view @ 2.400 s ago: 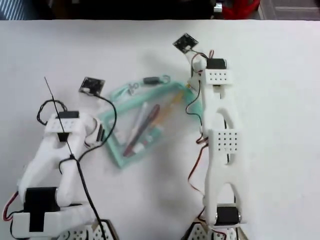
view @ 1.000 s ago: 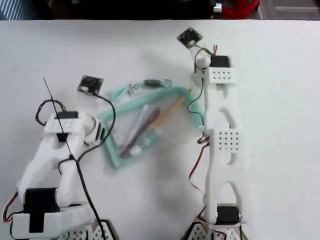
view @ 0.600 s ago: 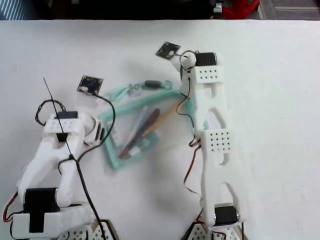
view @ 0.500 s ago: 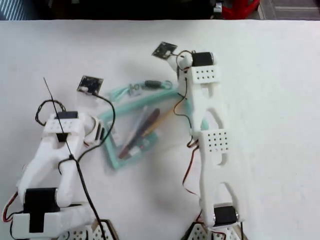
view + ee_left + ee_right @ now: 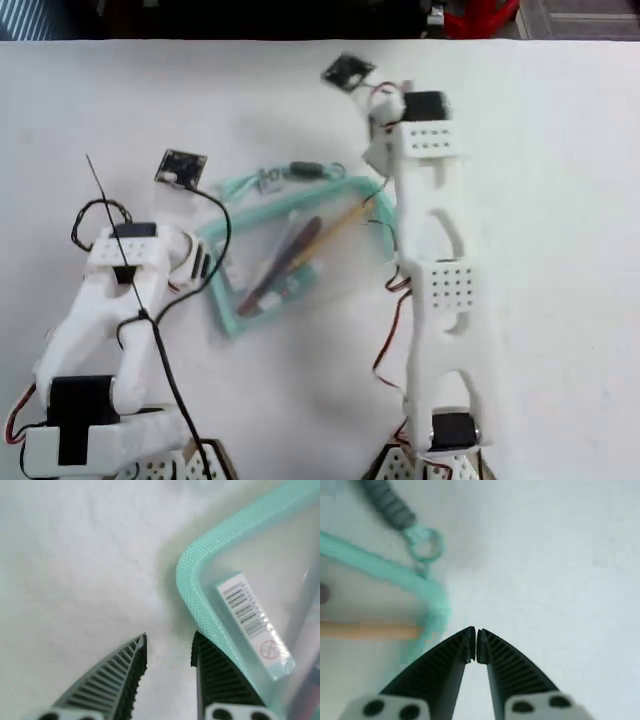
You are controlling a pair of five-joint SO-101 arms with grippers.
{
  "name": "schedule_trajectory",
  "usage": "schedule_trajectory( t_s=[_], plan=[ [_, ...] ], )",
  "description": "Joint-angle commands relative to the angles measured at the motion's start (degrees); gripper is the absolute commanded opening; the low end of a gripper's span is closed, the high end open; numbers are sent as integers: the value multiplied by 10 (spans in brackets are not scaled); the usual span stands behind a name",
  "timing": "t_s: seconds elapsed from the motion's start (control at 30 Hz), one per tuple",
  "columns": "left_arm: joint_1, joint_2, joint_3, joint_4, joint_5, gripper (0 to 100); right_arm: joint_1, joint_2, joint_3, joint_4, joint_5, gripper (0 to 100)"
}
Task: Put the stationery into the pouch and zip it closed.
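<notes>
- Pouch (image 5: 218, 288) lies flat on the counter (image 5: 560, 250) between the 2 arms. Its long zip edge runs from the corner by the right hand (image 5: 476, 645) across toward the left arm's side. Pens (image 5: 283, 255) and a pencil (image 5: 370, 630) lie inside it.
- Pull ring (image 5: 422, 547) with its dark cord (image 5: 385, 505) hangs off that zip edge near the same corner, just beyond the right hand's tips. The right hand is by far the nearer one to it. How far the zip is drawn I cannot tell.
- Right hand is clenched on nothing, its tips together just outside the pouch's corner, beside the pencil's end.
- Left hand (image 5: 169, 642) is released and holds nothing, at the opposite corner of the pouch. 1 finger (image 5: 220, 680) lies right by the teal rim, which looks well placed to pin the pouch while the zip is pulled.
- Compared with 0.5 s ago, the right arm has swung back off the zip edge to the outer side of the corner. Compared with 2.4 s ago, the pouch sits slightly nearer the left arm, which has not shifted.
</notes>
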Motion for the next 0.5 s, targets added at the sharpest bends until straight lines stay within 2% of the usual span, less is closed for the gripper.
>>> schedule_trajectory(
  t_s=[0.0, 0.13, 0.3, 0.47],
  plan=[
    [22, -2, -8, -12, 4, 167, 4, 7, 27, -35, 26, 19],
    [19, -2, -8, -10, 4, 167, -13, 71, 40, -33, 51, 19],
    [22, -2, -8, -12, 4, 166, -54, 79, 33, 71, 101, 19],
    [22, -2, -8, -12, 4, 166, -95, 39, 83, 68, 84, 19]
  ],
)
